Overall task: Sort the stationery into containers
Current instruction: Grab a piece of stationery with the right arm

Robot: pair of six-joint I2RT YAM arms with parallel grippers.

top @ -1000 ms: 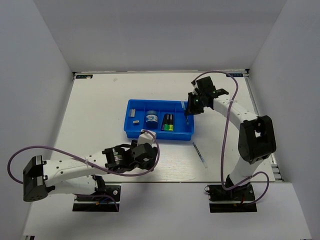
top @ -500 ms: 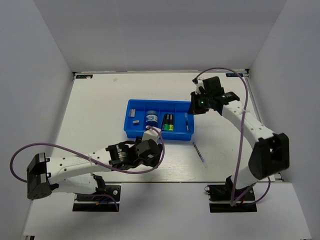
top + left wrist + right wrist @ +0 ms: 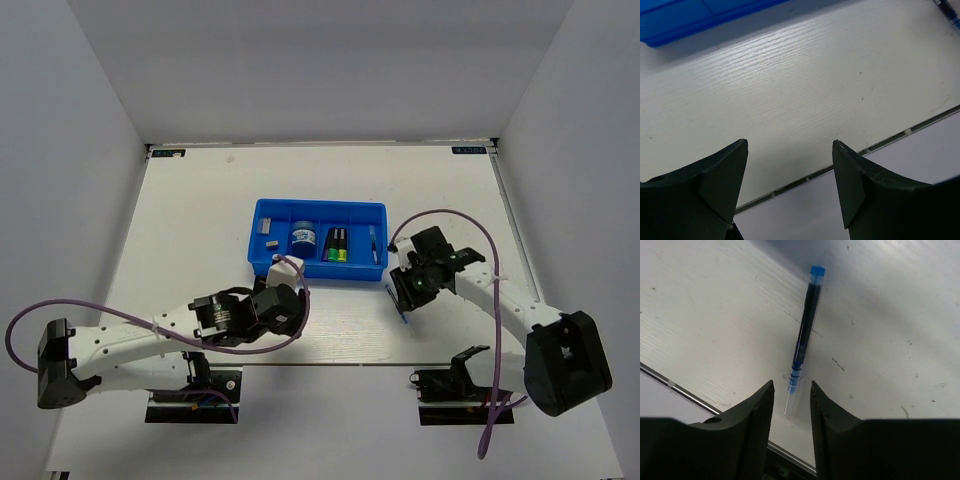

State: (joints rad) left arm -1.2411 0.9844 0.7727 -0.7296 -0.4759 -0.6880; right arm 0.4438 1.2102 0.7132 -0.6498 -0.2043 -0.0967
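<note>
The bright blue tray (image 3: 262, 262) holds a tiny grey block (image 3: 271, 241), the round blue tub (image 3: 304, 237), green-black and yellow markers (image 3: 337, 245) and a thin teal pen (image 3: 374, 243). A thin blue pen (image 3: 404, 320) lies on the table in front of the tray's right end. My right gripper (image 3: 407, 297) is low over it, narrowly open. In the right wrist view the blue pen (image 3: 805, 330) has its tip between the fingertips of the right gripper (image 3: 791, 386), untouched. My left gripper (image 3: 288, 306) is open and empty in front of the tray. A purple marker shows in the tray.
The left wrist view shows the left gripper (image 3: 789, 145) over bare table near the table's front edge (image 3: 890, 140), with the tray's wall (image 3: 690, 20) at the top left. White walls enclose the table on three sides.
The right arm left the teal pen in the tray's right compartment, then swung down and toward me over the blue pen on the table. The left arm shifted slightly left.
</note>
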